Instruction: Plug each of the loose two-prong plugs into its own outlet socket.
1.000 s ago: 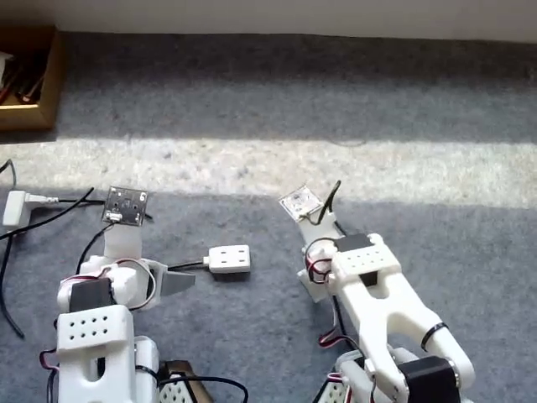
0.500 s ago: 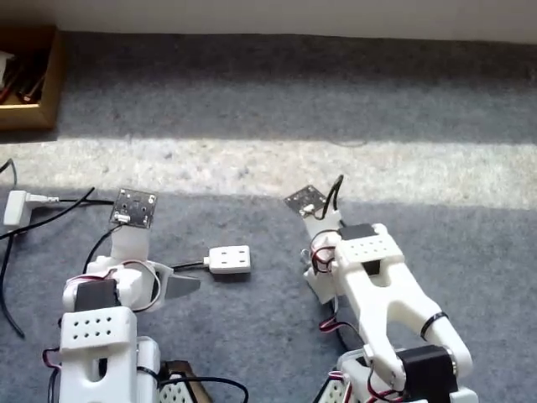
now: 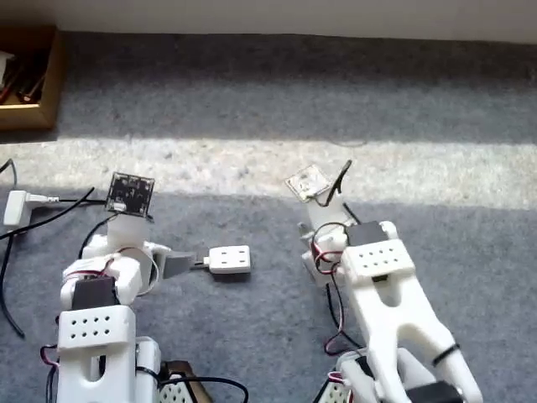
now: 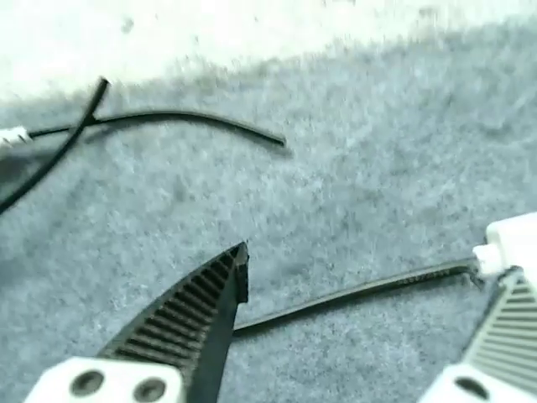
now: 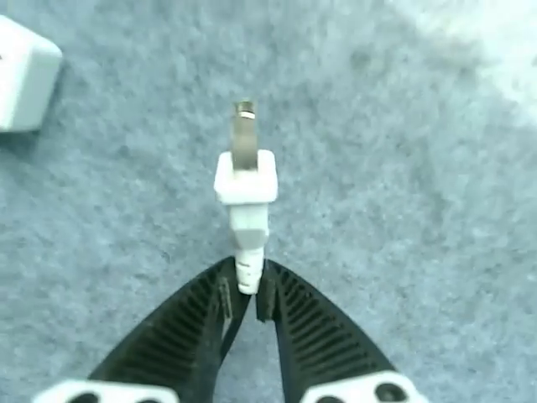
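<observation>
The right gripper (image 5: 245, 290) was clamped on the neck of a white plug (image 5: 245, 180); the left gripper (image 4: 373, 273) gaped astride a black cord (image 4: 352, 294), the outlet socket (image 3: 228, 259) just at its three o'clock; a second plug (image 3: 15, 206) lay farther off, at ten o'clock.

Plain daylight, no lamps. In the high view a hard sunlit stripe runs straight across the grey table (image 3: 252, 92) and is nearly blown out, while the parts beyond and in front of it sit in flat shade. The white socket block (image 3: 229, 259) lies in that near shade and throws just a thin dark edge. In the left wrist view the far strip of table is washed to pure white, the black cable (image 4: 193, 122) looks smeary, and the near finger of the left gripper (image 4: 377, 269) is soft. The right wrist view is unevenly lit: the two-prong plug (image 5: 245, 172) is fairly crisp, there's glare on the sunlit patch beyond it, and the right gripper (image 5: 247, 269) is slightly soft up close.
</observation>
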`<move>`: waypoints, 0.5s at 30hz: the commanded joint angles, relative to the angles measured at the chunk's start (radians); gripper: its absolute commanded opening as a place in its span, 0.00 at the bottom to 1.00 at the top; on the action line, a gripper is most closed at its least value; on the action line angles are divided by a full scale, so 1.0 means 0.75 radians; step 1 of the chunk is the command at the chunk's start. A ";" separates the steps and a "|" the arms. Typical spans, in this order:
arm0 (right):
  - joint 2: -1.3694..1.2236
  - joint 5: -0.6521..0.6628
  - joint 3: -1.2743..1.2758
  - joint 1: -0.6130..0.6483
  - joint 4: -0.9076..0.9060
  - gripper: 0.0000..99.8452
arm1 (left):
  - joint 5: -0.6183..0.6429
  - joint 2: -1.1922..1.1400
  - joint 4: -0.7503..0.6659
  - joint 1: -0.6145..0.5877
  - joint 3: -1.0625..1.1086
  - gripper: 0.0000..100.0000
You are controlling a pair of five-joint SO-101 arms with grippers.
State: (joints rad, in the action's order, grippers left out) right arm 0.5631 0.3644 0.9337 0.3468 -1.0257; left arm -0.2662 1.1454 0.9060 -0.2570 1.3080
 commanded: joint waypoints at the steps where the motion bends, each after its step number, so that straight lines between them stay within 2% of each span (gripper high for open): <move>1: 0.390 -0.080 -0.091 0.159 -0.075 0.01 | 0.006 0.017 -0.012 0.017 -0.216 0.43; 4: 0.584 -0.135 -0.191 0.326 -0.165 0.01 | 0.008 0.017 0.037 0.017 -0.357 0.43; 7: 0.596 -0.125 -0.285 0.429 -0.210 0.01 | 0.010 0.017 0.078 0.017 -0.447 0.43; 13: 0.525 -0.080 -0.269 0.662 -0.118 0.01 | 0.006 0.017 0.084 0.060 -0.535 0.43; 15: 0.480 -0.090 -0.236 0.695 -0.066 0.01 | 0.006 0.017 0.086 0.066 -0.566 0.43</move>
State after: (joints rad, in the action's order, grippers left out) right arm 0.9574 0.2938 0.7710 0.8270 -1.1285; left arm -0.2662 1.1454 0.9643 -0.2248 0.9444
